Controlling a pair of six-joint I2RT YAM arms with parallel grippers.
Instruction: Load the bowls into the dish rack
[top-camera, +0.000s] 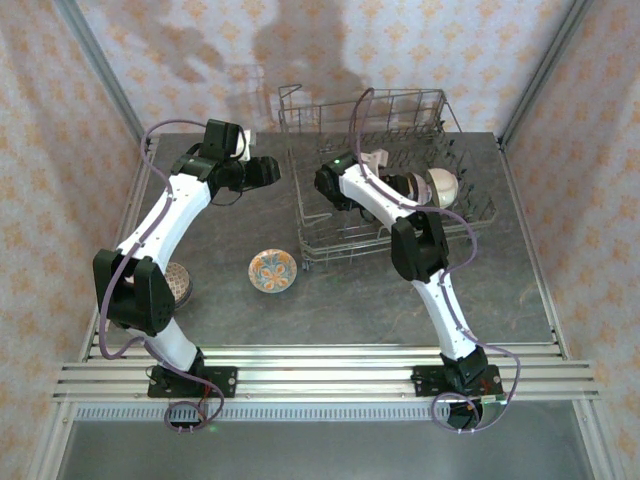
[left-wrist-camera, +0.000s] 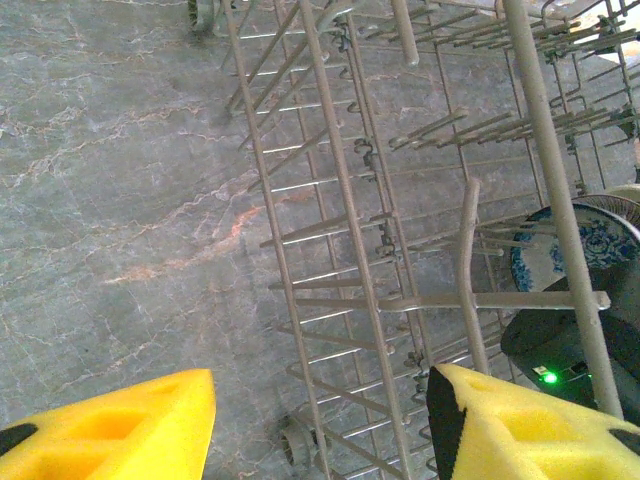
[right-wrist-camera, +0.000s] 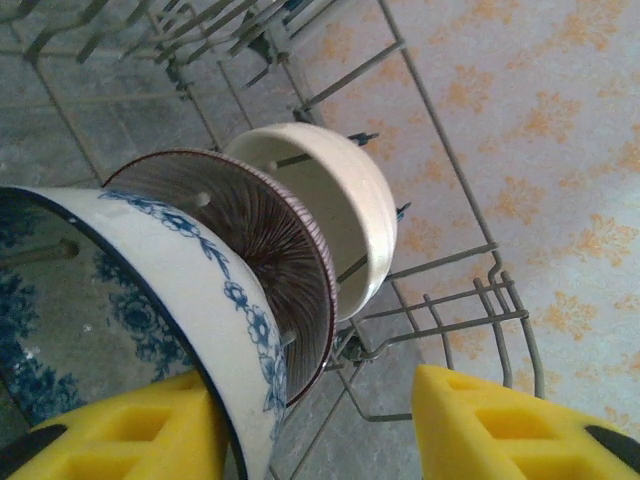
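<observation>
Three bowls stand on edge in the dish rack (top-camera: 362, 118), slotted between upright tines so that each leans toward the next: a white bowl with blue flowers (right-wrist-camera: 190, 270), a brown fine-ribbed bowl (right-wrist-camera: 255, 225) and a plain cream bowl (right-wrist-camera: 335, 185). All are round and glazed.

Rack: thin silvery wire, rectangular.

Right hand (right-wrist-camera: 320, 425): open, yellow foam pads apart, one just beside the blue-flowered rim, nothing clamped.

Left hand (left-wrist-camera: 320, 415): open and empty, over the table just left of the rack.

Two more lie flat on the grey veined table (top-camera: 330, 300), not yet loaded: an orange patterned bowl (top-camera: 272, 270) and a speckled bowl (top-camera: 180, 282), partly under the left arm.
</observation>
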